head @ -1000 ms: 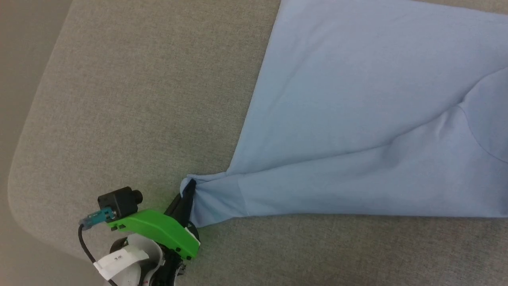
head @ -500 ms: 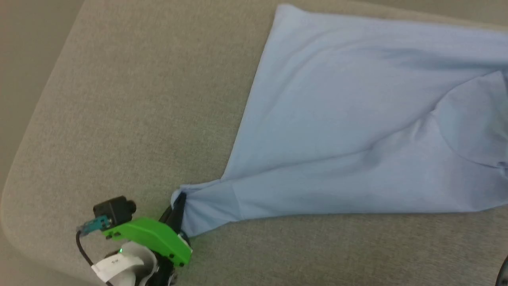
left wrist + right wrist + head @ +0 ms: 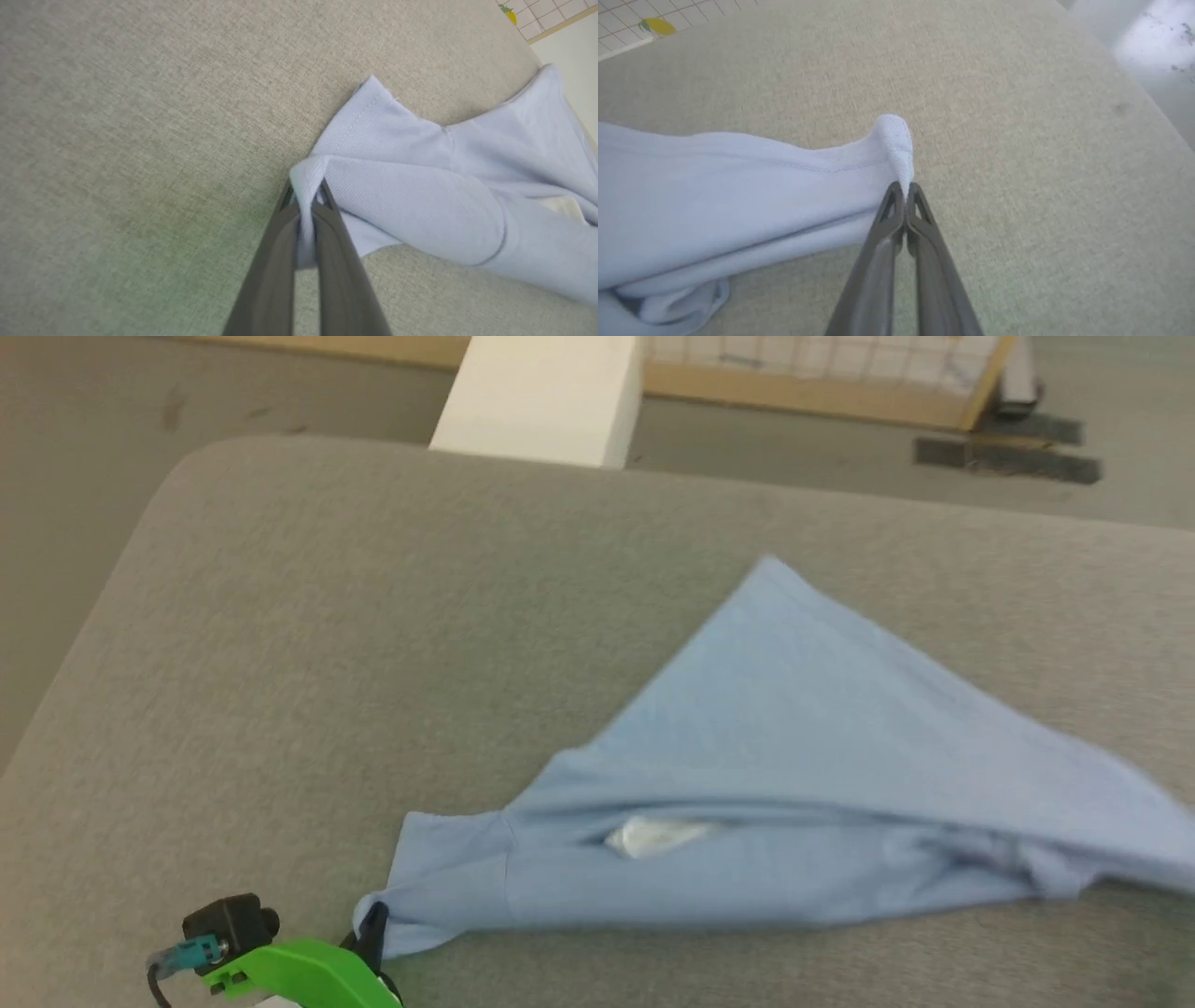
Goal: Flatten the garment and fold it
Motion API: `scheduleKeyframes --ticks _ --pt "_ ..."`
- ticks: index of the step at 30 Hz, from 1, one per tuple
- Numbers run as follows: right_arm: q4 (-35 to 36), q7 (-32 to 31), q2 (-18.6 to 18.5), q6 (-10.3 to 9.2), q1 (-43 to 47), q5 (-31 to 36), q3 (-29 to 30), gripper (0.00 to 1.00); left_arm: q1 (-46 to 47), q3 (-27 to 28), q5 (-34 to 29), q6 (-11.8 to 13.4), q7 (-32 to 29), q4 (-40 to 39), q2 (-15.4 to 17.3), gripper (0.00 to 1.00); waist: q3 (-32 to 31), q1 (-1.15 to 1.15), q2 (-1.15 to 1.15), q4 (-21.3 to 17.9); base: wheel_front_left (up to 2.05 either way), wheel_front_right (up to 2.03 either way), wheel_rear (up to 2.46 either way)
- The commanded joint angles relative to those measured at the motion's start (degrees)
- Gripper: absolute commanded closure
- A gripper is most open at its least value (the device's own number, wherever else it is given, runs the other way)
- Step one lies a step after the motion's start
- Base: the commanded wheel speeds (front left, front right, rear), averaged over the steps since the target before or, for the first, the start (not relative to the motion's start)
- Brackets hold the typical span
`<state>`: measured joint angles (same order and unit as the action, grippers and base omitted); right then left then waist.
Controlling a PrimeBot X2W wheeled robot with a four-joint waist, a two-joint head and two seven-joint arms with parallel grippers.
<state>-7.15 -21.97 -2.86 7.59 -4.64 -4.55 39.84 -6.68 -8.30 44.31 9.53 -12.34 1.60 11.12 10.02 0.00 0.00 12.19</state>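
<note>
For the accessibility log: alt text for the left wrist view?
The left hand is shut on a hemmed corner of the light blue garment, which lies bunched to the right on a grey fabric surface.

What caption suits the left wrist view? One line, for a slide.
Left end effector shut on a hemmed corner of the sky-blue garment on a grey fabric surface.

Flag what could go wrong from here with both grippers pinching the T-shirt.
1. The left gripper and right gripper each hold only a thin fold of the garment at the very tip; a hard pull could slip it free.
2. The garment lies bunched on the table, layers doubled along its near edge; spreading it so may trap creases.
</note>
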Motion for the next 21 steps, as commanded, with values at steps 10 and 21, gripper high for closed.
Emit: scheduleKeyframes --ticks 10,21 --pt "-4.72 -17.76 -0.03 -0.10 9.21 -5.12 -0.21 1.00 -1.97 0.07 -0.01 1.29 -1.21 -2.43 1.16 1.00 -5.49 0.00 0.00 -5.77 0.00 0.00 0.00" --pt "5.50 3.87 -0.02 -0.10 3.25 -4.09 -9.72 0.00 -1.58 -1.03 -0.13 1.26 -1.82 -3.05 1.17 1.00 -5.46 0.00 0.00 -4.09 0.00 0.00 0.00"
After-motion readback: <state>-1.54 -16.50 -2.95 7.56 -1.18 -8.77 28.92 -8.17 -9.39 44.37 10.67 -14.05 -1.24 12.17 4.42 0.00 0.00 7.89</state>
